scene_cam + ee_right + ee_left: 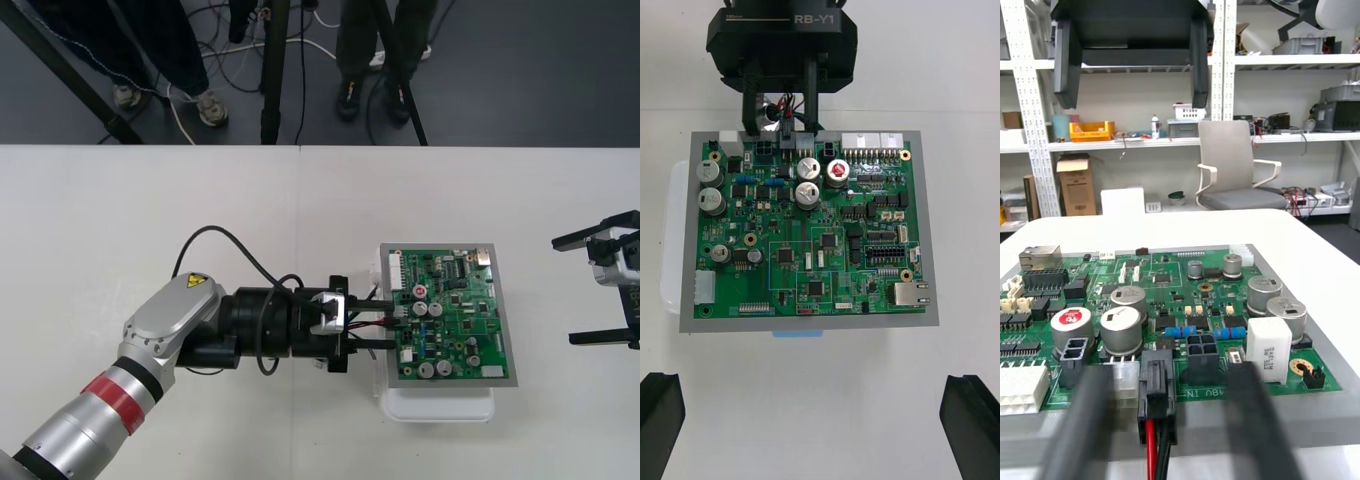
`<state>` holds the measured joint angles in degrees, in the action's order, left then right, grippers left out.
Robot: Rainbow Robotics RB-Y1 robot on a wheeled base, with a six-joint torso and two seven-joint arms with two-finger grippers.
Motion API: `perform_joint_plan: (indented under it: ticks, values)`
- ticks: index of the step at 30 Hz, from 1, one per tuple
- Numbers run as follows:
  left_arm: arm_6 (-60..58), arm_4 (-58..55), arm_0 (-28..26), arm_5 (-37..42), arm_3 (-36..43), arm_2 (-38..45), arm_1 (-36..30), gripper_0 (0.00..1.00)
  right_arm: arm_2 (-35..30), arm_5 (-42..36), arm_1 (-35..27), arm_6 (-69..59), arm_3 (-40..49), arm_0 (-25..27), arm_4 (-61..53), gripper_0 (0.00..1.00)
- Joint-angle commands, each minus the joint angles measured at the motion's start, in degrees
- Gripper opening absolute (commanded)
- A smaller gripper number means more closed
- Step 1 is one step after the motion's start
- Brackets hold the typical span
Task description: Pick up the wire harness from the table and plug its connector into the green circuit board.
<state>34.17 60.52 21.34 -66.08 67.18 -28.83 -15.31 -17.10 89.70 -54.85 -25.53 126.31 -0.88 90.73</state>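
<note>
Looking steeply down, a plain light table (150,220) is seen, with a strip of dark floor (520,70) past its far edge (cables are strewn across it). Right of the table's middle, a green board (455,310) is set on a white base (440,405). The left claw (385,320) is found at the board's left edge, opening around the harness (1154,446). Red and black wires are run out from it to the black plug (1156,390), which is right at the board's edge. Whether it's seated can't be told. The right claw (565,290) is parked at the table's right edge, spread wide apart.
</note>
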Motion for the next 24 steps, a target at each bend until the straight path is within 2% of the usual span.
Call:
perform_joint_plan:
  ticks: [1,16,24]
  values:
    - [2.1,-0.5,-0.5,1.0,2.2,-1.8,1.1,0.64,0.9,0.3,0.5,2.0,1.1,-1.2,0.4,1.00]
    - [2.7,-5.1,-1.0,-0.3,2.2,-1.8,-3.8,0.64,0.9,0.3,0.5,2.0,1.1,-1.2,0.4,1.00]
    - [1.8,-8.0,-0.9,-0.3,4.2,-1.3,-9.2,0.64,0.9,0.3,0.5,2.0,1.1,-1.2,0.4,1.00]
